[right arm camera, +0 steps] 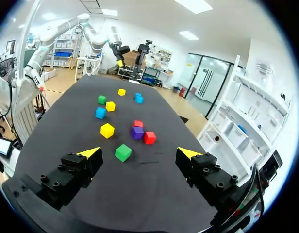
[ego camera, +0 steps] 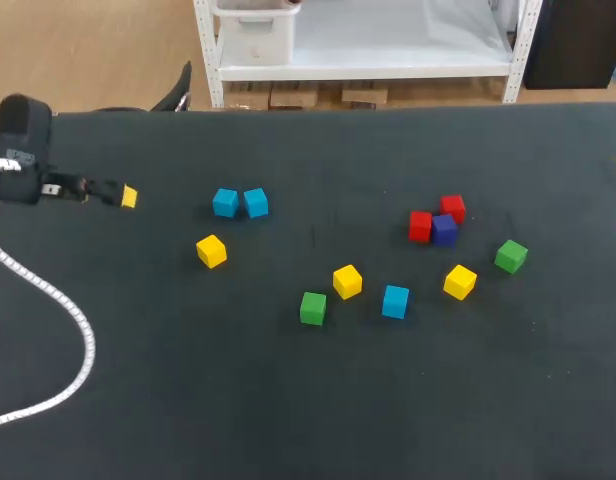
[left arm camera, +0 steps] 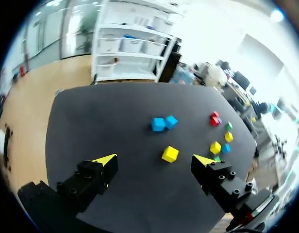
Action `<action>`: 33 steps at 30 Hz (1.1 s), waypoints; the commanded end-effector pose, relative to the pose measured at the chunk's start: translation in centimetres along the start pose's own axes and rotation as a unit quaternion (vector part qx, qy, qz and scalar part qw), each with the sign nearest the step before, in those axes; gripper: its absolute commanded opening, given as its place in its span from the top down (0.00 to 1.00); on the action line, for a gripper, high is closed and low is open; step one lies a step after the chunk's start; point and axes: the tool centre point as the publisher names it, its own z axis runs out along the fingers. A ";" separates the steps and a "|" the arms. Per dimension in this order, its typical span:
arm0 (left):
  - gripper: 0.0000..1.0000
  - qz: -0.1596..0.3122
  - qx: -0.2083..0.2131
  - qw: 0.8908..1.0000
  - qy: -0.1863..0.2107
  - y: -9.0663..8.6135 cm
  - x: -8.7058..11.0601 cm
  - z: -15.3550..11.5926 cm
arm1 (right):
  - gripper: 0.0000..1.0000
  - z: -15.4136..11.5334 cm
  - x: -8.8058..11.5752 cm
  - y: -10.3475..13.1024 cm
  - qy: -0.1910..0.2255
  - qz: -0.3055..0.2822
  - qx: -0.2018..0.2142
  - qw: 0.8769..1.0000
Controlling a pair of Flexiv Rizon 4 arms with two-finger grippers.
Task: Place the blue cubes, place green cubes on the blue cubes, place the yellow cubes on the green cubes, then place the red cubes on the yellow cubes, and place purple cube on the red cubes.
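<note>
Blue starts the stack, and no cube is stacked yet. Our blue pair (ego camera: 226, 203) sits side by side in the left half of the table (ego camera: 188, 400), toward the far edge, its row parallel to that edge. The third blue cube (ego camera: 395, 301) lies near the table's middle. Our left gripper (left arm camera: 155, 162), spread wide and empty, hangs by the left edge with the pair ahead of it, so we judge it the nearer arm. Our right gripper (right arm camera: 139, 154) is likewise wide and empty, at the right edge. No writing shows on any cube.
</note>
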 end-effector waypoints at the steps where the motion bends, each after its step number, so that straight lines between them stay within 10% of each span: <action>1: 0.00 0.153 0.071 0.985 0.048 -0.5 -0.6 0.6 | 0.00 0.0 -0.1 0.2 0.001 -0.001 0.005 1.000; 8: 0.00 0.290 0.121 0.946 0.078 -2.4 -1.2 2.3 | 0.00 0.0 -0.1 0.2 0.001 -0.001 0.005 1.000; 13: 0.00 0.397 0.156 0.899 0.093 -3.6 -2.0 3.9 | 0.00 0.0 -0.1 0.2 0.001 -0.001 0.005 1.000; 17: 0.00 0.495 0.206 0.837 0.105 -4.5 -2.7 4.8 | 0.00 0.0 -0.1 0.2 0.001 -0.001 0.005 1.000; 22: 0.00 0.616 0.252 0.734 0.133 -5.7 -2.6 5.5 | 0.00 0.0 -0.1 0.2 0.001 -0.001 0.005 1.000; 33: 0.00 0.619 0.259 0.730 0.130 -5.8 -2.7 5.5 | 0.00 0.0 -0.1 0.2 0.001 -0.001 0.005 1.000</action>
